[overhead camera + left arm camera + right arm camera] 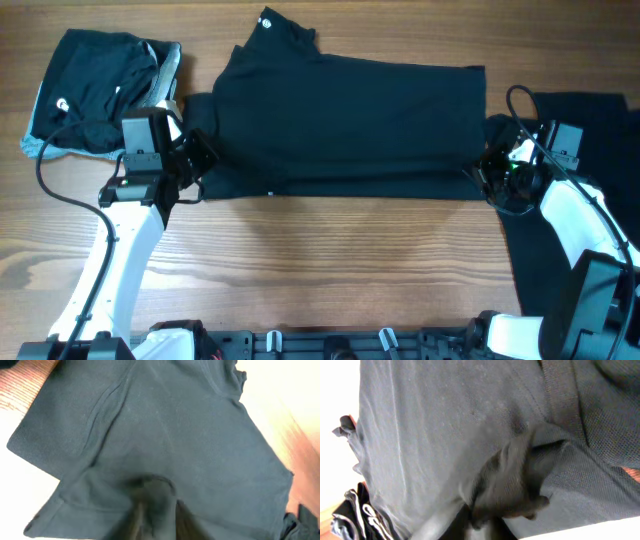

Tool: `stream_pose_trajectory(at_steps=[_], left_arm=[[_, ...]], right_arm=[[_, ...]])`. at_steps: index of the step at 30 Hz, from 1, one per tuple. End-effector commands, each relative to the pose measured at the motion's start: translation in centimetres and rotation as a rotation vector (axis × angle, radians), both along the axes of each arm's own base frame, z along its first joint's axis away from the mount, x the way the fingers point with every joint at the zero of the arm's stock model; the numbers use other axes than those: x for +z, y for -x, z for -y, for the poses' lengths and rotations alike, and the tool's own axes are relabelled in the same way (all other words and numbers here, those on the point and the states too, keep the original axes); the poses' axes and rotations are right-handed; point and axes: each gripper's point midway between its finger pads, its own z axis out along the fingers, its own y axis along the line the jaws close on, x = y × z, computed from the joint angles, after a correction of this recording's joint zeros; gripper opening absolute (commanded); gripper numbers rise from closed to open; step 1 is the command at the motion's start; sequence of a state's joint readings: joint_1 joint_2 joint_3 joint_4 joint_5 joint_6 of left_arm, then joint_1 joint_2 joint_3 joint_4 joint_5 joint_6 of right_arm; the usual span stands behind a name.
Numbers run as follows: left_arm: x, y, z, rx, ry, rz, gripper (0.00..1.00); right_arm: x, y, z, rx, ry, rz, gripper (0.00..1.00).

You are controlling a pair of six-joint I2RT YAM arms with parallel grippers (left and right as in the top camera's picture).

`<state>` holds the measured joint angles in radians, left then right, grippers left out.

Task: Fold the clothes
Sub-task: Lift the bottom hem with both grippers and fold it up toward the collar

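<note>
A black T-shirt (345, 125) lies spread across the middle of the table, folded into a wide band, with a small white tag at its top edge. My left gripper (196, 160) is at its left edge and is shut on a fold of the shirt (155, 492). My right gripper (487, 172) is at its right edge and is shut on a bunched fold of the shirt (512, 477). A crumpled pile of black clothes (95, 90) with a light grey-blue piece (38, 142) lies at the far left.
Another flat black cloth (565, 215) lies at the right side under my right arm. Wooden table (330, 260) shows in front of the shirt. Cables loop beside both wrists.
</note>
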<state>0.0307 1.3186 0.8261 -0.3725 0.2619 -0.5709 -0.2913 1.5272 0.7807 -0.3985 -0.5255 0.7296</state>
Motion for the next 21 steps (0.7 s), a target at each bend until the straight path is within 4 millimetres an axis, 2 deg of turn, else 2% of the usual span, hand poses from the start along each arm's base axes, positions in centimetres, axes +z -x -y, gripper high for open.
stream_pose_trajectory(at_steps=[1, 3, 4, 7, 10, 12, 14, 15, 16, 17, 18, 19, 20, 21], left_arm=[[0.3, -0.4, -0.1, -0.034, -0.045, 0.019, 0.48], [-0.1, 0.1, -0.2, -0.077, -0.085, 0.006, 0.65], [-0.4, 0.5, -0.3, -0.084, -0.094, -0.012, 0.68], [-1.5, 2.0, -0.2, -0.106, -0.101, -0.082, 0.72], [-1.2, 2.5, 0.8, -0.174, -0.08, -0.081, 0.68], [0.5, 2.2, 0.9, -0.204, -0.095, -0.05, 0.68], [3.5, 1.3, 0.8, -0.235, -0.132, 0.014, 0.69], [5.1, 0.6, 0.6, -0.231, -0.147, 0.045, 0.71], [6.0, 0.3, 0.4, -0.223, -0.158, 0.058, 0.71], [6.0, 0.2, 0.0, -0.207, -0.178, 0.054, 0.71], [5.6, 0.4, -0.5, -0.189, -0.197, 0.029, 0.7], [4.2, 1.1, -1.3, -0.163, -0.224, -0.043, 0.7], [2.6, 1.8, -1.8, -0.153, -0.24, -0.113, 0.7], [1.0, 2.4, -2.2, -0.149, -0.25, -0.189, 0.7]], right_arm=[[1.4, -1.8, 0.8, 0.046, 0.079, 0.108, 0.76], [1.5, -1.9, 0.8, 0.096, 0.115, 0.137, 0.77], [1.4, -1.7, 0.8, 0.113, 0.123, 0.136, 0.77], [1.2, -1.2, 0.5, 0.159, 0.136, 0.132, 0.77], [1.6, -0.7, 0.2, 0.209, 0.146, 0.138, 0.77], [3.6, -0.9, 0.2, 0.245, 0.171, 0.16, 0.76], [6.6, -1.5, 0.4, 0.267, 0.197, 0.194, 0.75], [8.8, -1.9, 0.5, 0.284, 0.214, 0.215, 0.73], [10.0, -2.0, 0.5, 0.294, 0.219, 0.215, 0.72], [10.3, -1.8, 0.5, 0.303, 0.221, 0.203, 0.7], [10.0, -1.2, 0.7, 0.297, 0.226, 0.168, 0.66], [9.0, -0.4, 1.2, 0.284, 0.243, 0.103, 0.62], [7.8, 0.6, 1.6, 0.279, 0.253, 0.029, 0.62], [6.6, 1.4, 1.6, 0.285, 0.241, -0.037, 0.72]])
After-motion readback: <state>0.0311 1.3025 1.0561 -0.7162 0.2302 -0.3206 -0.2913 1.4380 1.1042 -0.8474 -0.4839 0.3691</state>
